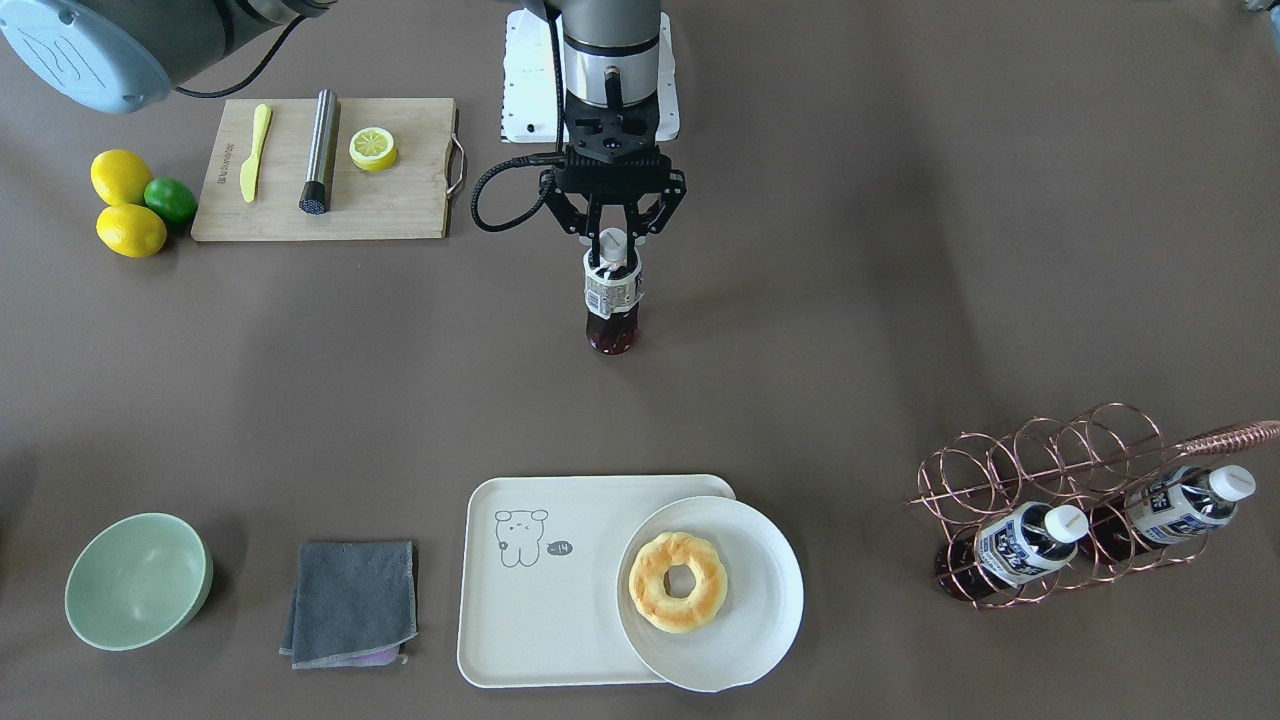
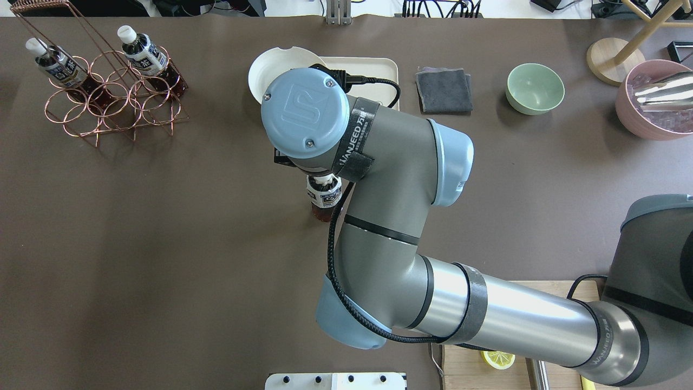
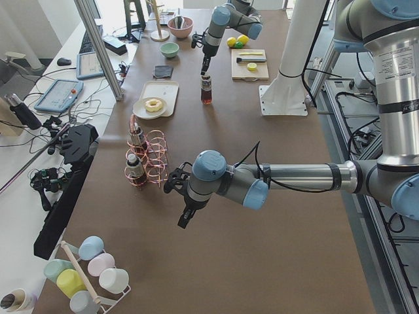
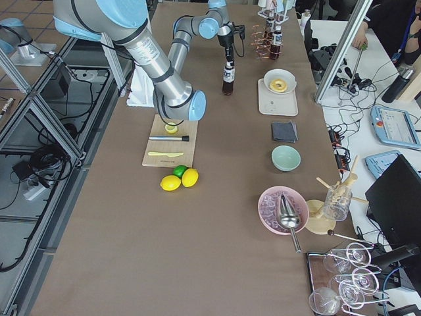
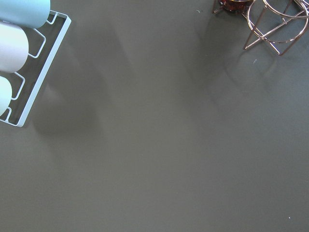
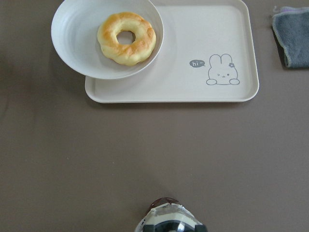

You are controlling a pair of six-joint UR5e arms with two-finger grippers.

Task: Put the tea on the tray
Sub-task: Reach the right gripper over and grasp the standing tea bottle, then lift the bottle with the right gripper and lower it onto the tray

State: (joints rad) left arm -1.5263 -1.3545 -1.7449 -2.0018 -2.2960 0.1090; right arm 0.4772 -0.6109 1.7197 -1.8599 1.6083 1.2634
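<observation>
A tea bottle (image 1: 612, 295) with dark liquid and a white cap stands upright at the table's middle. My right gripper (image 1: 612, 236) is over it, fingers shut on its neck just under the cap. In the right wrist view the bottle (image 6: 169, 220) shows at the bottom edge. The cream tray (image 1: 530, 600) lies well beyond it at the table's far edge (image 6: 193, 43). A round white plate (image 1: 760, 620) with a donut (image 1: 678, 580) covers one end of the tray. My left gripper (image 3: 184, 219) hangs above bare table near the rack; I cannot tell if it is open.
A copper wire rack (image 1: 1060, 470) holds two identical bottles (image 1: 1030, 540) (image 1: 1185, 500). A cutting board (image 1: 400, 200) with knife, muddler and lemon half, lemons and a lime (image 1: 168, 198), a green bowl (image 1: 138, 580) and a grey cloth (image 1: 350, 600) are on my right side.
</observation>
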